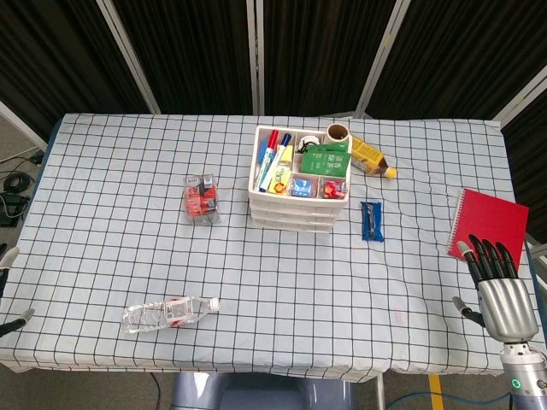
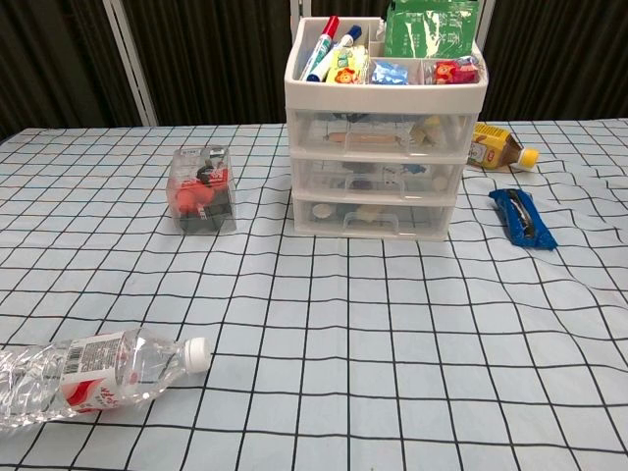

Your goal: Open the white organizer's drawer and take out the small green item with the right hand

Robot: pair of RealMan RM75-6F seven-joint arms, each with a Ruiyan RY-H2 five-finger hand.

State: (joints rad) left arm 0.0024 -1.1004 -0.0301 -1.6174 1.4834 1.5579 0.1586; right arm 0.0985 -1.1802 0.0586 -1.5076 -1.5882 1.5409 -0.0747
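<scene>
From above, in the head view, the white organizer point(image 1: 299, 184) stands near the middle of the checked table point(image 1: 111, 256), its top tray crowded with markers point(image 1: 272, 154) and a green packet point(image 1: 326, 160); all drawers look closed. The right hand point(image 1: 498, 286) hovers at the table's near right edge, well apart from the organizer, fingers spread and holding nothing, just beside the red notebook point(image 1: 489, 224). Only fingertips of the left hand point(image 1: 10, 290) show at the left edge, so I cannot tell its state. At chest height, the organizer point(image 2: 378, 147) shows three clear-fronted drawers; the small green item is not discernible through them. Neither hand appears here. A good approach would likely pass clear of the blue snack bar point(image 2: 523, 217), hook one drawer lip squarely, and pull straight so the stack does not slide.
</scene>
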